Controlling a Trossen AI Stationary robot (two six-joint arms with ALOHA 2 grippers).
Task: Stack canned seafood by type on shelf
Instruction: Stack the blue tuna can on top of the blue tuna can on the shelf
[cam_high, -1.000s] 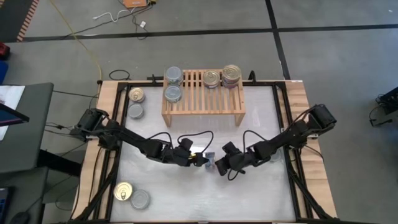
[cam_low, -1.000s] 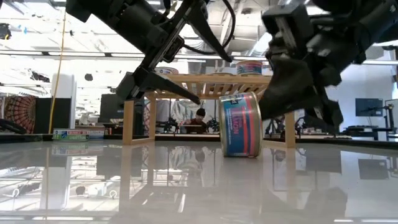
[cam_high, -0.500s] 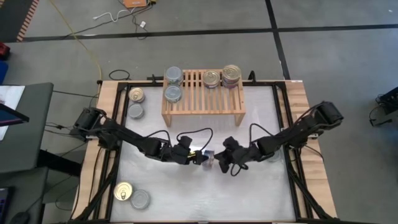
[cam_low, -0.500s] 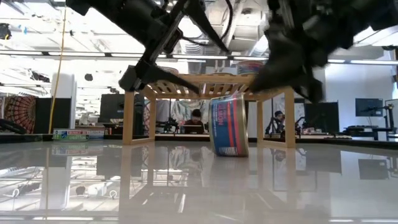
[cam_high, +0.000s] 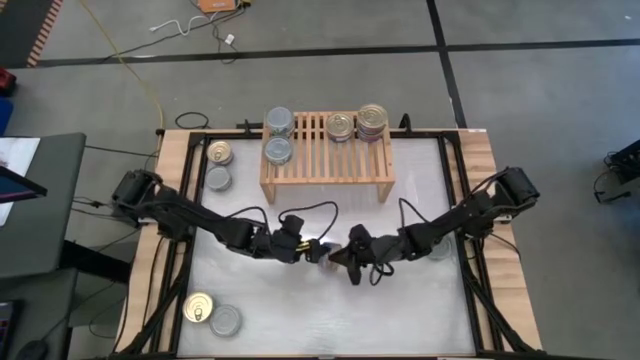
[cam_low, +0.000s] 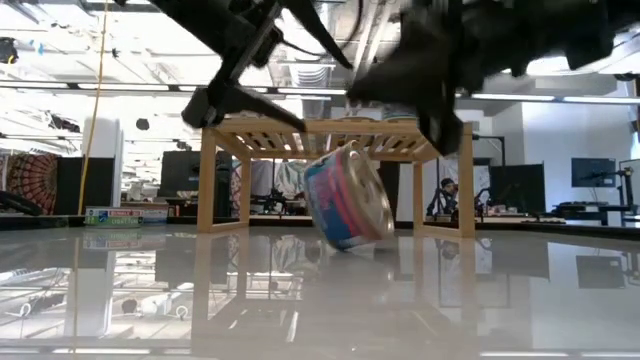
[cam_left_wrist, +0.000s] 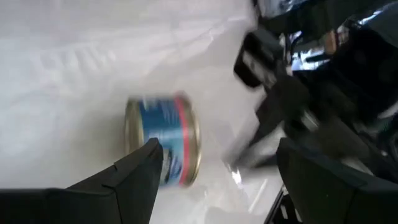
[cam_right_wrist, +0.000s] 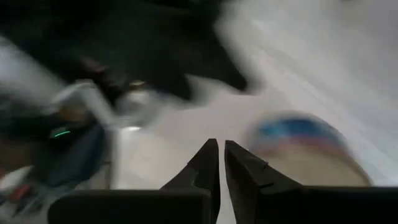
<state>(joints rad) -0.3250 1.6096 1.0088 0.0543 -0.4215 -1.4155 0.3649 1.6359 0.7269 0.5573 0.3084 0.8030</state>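
At the table's middle a blue-and-red labelled can (cam_low: 345, 208) tips on its edge on the white tabletop (cam_high: 300, 310), between the left gripper (cam_high: 312, 252), fingers spread wide and empty, and the right gripper (cam_high: 338, 257), fingers nearly together beside it. Farther back, the wooden shelf (cam_high: 326, 170) carries cans (cam_high: 279, 137) in four stacks

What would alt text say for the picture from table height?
A blue and red can tips on its edge mid-table, between an open left pincer and a shut right pincer above it. Behind stands a light-wood shelf.
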